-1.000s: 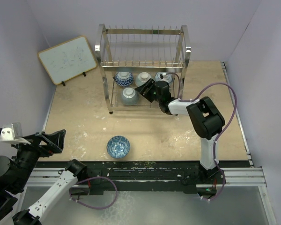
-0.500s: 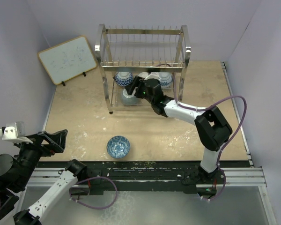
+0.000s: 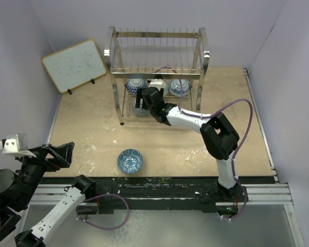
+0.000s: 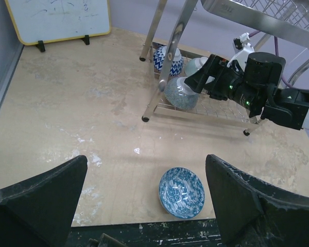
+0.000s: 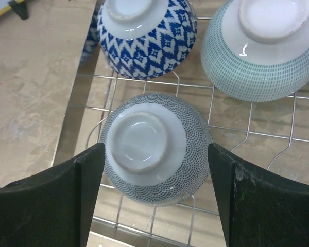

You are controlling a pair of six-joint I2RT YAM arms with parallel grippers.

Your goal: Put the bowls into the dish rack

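Right fingers [image 5: 46, 200] are standing wide astride a bowl [image 5: 150, 143], upturned in the dish rack [image 3: 157, 73] for draining. Left fingers [image 4: 36, 200] are hanging open, empty.

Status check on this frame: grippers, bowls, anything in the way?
Left gripper open, empty. Right gripper open over upside-down grey-dotted bowl on dish rack lower tier. Blue bowl upright on table, not yet loaded. Nothing lies around it.
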